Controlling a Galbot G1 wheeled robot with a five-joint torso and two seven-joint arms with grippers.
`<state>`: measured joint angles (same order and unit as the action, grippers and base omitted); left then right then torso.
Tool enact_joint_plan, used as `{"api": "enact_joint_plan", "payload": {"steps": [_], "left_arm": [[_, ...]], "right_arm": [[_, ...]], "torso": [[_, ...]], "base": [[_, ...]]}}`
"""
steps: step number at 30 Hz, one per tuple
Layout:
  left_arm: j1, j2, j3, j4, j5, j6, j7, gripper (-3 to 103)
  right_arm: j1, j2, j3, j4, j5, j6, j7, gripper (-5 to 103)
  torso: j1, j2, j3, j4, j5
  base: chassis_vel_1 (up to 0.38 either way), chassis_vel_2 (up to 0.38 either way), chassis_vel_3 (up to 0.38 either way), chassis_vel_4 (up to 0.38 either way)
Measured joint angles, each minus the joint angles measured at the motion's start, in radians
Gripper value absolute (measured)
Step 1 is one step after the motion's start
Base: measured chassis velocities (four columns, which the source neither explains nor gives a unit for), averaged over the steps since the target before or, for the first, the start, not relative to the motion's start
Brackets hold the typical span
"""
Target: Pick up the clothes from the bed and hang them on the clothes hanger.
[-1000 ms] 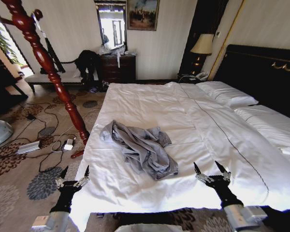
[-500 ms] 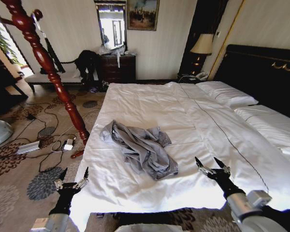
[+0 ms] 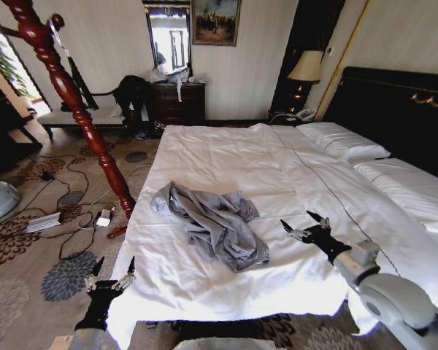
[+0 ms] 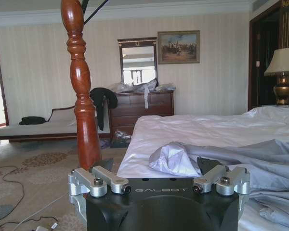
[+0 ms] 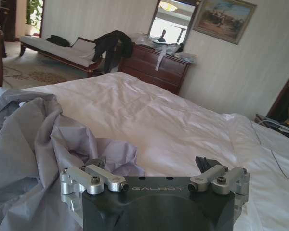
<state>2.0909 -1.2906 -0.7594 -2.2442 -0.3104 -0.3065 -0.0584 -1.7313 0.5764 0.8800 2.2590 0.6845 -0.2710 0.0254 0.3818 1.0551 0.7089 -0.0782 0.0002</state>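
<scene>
Right end effector [image 3: 305, 224] released, above bed [image 3: 226, 157], just beside crumpled clothes [image 3: 215, 222].

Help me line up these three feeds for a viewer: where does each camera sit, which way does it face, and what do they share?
Head view: high on the robot, looking down the bed at the shirt; left pincer and right pincer show, both open.
Left wrist view: low at the bed's near corner, facing the dresser; its own pincer mount fills the foreground.
Right wrist view: over the sheets, facing the dresser; its own mount shows too.
Shared: all three see the shirt.
</scene>
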Motion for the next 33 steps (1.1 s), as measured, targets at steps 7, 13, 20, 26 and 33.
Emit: {"api": "enact_joint_plan", "payload": {"steps": [7, 13, 20, 26, 33], "left_arm": [[0.008, -0.013, -0.005, 0.009, 0.007, -0.002, 0.002, 99], [0.013, -0.029, -0.007, 0.009, 0.019, -0.002, 0.003, 99], [0.008, -0.030, -0.009, 0.009, 0.034, 0.013, 0.003, 99], [-0.011, -0.025, -0.004, 0.019, 0.043, 0.027, -0.004, 99], [-0.014, -0.024, -0.005, 0.022, 0.036, 0.031, -0.005, 99]], "right_arm": [[0.281, -0.109, -0.198, -0.086, 0.264, -0.060, 0.019, 100], [0.603, -0.030, -0.494, -0.165, 0.363, -0.120, 0.049, 100], [0.628, 0.089, -0.636, -0.257, 0.228, -0.131, 0.038, 100], [0.601, 0.148, -0.695, -0.324, 0.092, -0.119, 0.019, 100], [0.605, 0.185, -0.731, -0.341, 0.114, -0.121, 0.007, 92]], "torso": [[0.000, 0.000, 0.000, 0.0006, -0.0005], [0.000, 0.000, 0.000, 0.0009, -0.0004], [0.000, 0.000, 0.000, 0.0002, -0.0005], [0.000, 0.000, 0.000, -0.0002, -0.0002], [0.000, 0.000, 0.000, 0.0002, -0.0004]], "base": [[0.000, 0.000, 0.000, 0.000], [0.000, 0.000, 0.000, 0.000], [0.000, 0.000, 0.000, 0.000], [0.000, 0.000, 0.000, 0.000], [0.000, 0.000, 0.000, 0.000]]}}
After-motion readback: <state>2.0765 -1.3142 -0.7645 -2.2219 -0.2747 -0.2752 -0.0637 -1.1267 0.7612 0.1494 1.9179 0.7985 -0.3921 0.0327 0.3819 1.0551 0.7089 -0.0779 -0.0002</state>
